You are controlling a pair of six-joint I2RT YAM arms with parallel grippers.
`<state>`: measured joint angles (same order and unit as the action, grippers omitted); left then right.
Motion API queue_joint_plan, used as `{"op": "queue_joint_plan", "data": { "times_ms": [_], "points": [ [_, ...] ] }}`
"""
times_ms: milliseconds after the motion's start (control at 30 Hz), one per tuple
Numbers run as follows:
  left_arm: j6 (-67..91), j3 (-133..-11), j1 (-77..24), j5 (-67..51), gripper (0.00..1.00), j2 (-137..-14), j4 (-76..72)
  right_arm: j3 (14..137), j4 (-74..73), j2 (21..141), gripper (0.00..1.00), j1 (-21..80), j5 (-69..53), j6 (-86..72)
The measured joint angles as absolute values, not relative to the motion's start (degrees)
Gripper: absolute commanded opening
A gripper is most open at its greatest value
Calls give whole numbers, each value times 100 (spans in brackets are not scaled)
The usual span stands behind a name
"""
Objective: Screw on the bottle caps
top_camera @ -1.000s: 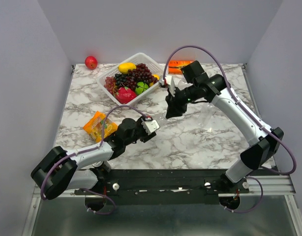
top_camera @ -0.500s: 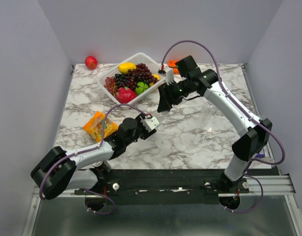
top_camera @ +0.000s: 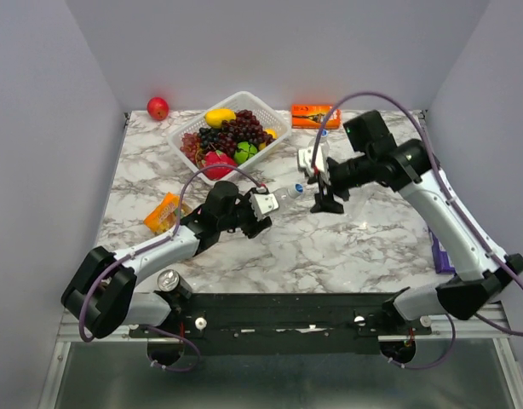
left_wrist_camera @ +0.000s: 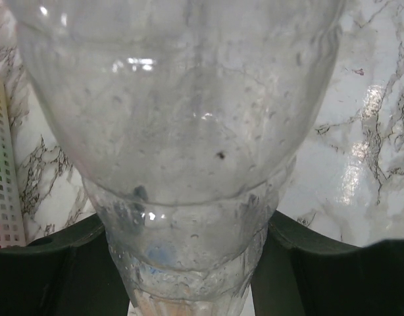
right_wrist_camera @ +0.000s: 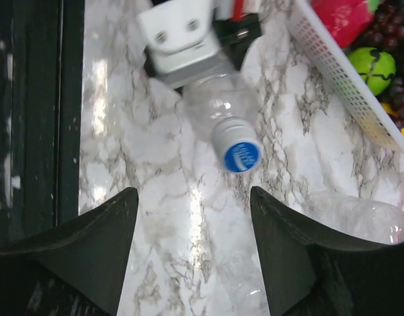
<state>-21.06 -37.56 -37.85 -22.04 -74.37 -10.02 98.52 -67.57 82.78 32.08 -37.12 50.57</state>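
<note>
Blue cap (right_wrist_camera: 242, 156) on bottle (right_wrist_camera: 212, 105): right-wrist view

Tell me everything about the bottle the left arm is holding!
The bottle is clear, colourless plastic with tiny specks on its wall, and it looks empty. A blue cap with a white mark sits on its narrow neck. The left gripper is shut on its body and holds it on a slant over the marble table, cap end pointing away from that arm. Nothing else seems to touch it.
</note>
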Motion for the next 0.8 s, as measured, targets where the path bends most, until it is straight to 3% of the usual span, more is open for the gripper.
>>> {"op": "queue_joint_plan", "data": {
  "times_ms": [233, 567, 800],
  "points": [
    [-2788, -4217, -3747, -2705, 0, -7607, -340, 9008, -6558, 7911, 72, 3369, -3686, 6694],
    [-3026, -4436, -3719, -2932, 0, -7793, -8, 9000, -6370, 8023, 55, 3371, -3706, 7432],
    [-3024, -4436, -3708, -2936, 0, -7795, -45, 8971, -6390, 8071, 50, 3371, -3706, 7677]
  ]
}}
